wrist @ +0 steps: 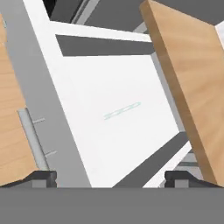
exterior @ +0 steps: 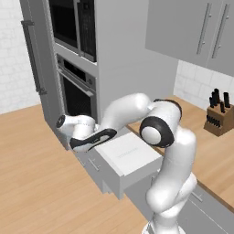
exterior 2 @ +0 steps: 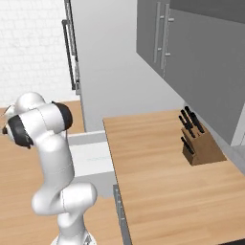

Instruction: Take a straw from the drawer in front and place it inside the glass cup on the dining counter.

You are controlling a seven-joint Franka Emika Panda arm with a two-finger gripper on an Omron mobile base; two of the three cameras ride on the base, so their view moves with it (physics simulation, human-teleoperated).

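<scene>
- Drawer [exterior: 130,155]: pulled out from the grey cabinet run below the wood counter [exterior 2: 162,167]; flat light-grey front and sides, plain white inside. It lies directly below and ahead of the gripper.
- Drawer contents: one straw [wrist: 122,110], thin, pale and see-through, lying flat on the white floor near the middle, apart from every wall. In the hand view it sits ahead of the fingertips, between them, not touched by either.
- Gripper [wrist: 111,177]: jaws spread wide, nothing between them; the two dark fingertips [wrist: 43,177] stand far apart at the bottom of the hand view, above the near part of the drawer.
- Drawer handle [wrist: 33,138]: grey bar on the front panel, just beside the left-hand fingertip in the hand view.
- Knife block [exterior 2: 201,146]: wooden, holding several black-handled knives; stands on the wood counter well away from the gripper, towards the wall.
- Wall ovens [exterior: 75,59]: two dark-glass units stacked in the tall grey housing beyond the gripper.
</scene>
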